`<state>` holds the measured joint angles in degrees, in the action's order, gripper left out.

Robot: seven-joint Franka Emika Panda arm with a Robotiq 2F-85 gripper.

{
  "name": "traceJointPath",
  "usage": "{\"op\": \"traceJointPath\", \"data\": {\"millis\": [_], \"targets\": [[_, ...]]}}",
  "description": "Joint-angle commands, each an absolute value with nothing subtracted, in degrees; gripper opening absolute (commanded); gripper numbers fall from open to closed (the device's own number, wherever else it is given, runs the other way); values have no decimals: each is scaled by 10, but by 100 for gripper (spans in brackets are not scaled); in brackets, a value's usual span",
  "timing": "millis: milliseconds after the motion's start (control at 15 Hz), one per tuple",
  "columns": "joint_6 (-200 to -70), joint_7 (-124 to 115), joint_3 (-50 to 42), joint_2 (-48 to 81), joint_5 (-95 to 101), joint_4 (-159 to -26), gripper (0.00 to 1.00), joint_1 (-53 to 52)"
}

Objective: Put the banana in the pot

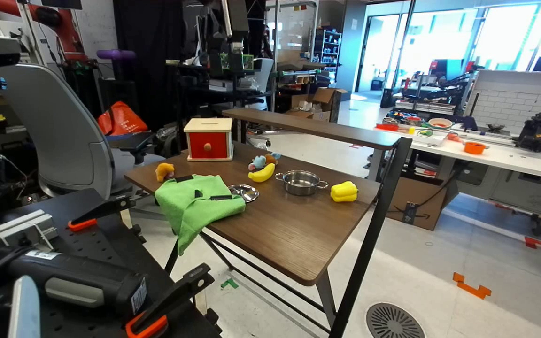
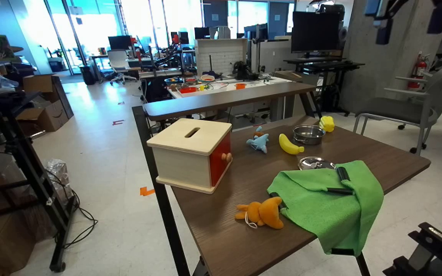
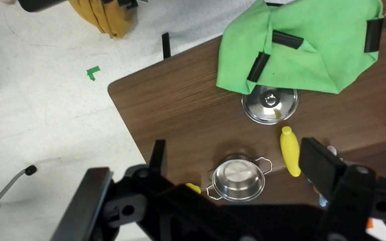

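Looking down through the wrist view, you find the banana [image 3: 290,152] on its side on the tabletop [image 3: 179,107], between the pot [image 3: 238,179] and the blue toy [image 2: 258,143], near both yet apart from them. It probably lies that way because a curved thing has few steady rests, so expect a small roll if you nudge it. The pot stands upright, and the lid [image 3: 270,105] is off, lying right side up, its rim partly hidden by the cloth [image 3: 293,68]; that leaves the mouth open. The pot looks light, and a knock could slide it.

Your claw [image 3: 235,150] is spread wide, with nothing between its fingers [image 3: 322,167], hanging well above the tabletop and aimed roughly straight down. The pot fills the middle of that gap in the wrist view, while the banana shows right beside one finger, so I judge you need a sidestep before lowering. The gap runs across the banana's width, so little turning seems called for. I cannot surely make out the arm in either exterior view.
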<state>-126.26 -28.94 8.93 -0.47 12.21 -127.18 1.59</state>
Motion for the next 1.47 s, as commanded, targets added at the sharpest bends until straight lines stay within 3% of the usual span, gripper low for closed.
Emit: {"op": "traceJointPath", "data": {"millis": [0,600,1400], "targets": [[-1299,-326,74,100,144,-1191,100,-19],[-1310,-369,22,285,157,-1031,100,-122],[-1280,-355,-17,438,141,-917,100,-163]]}}
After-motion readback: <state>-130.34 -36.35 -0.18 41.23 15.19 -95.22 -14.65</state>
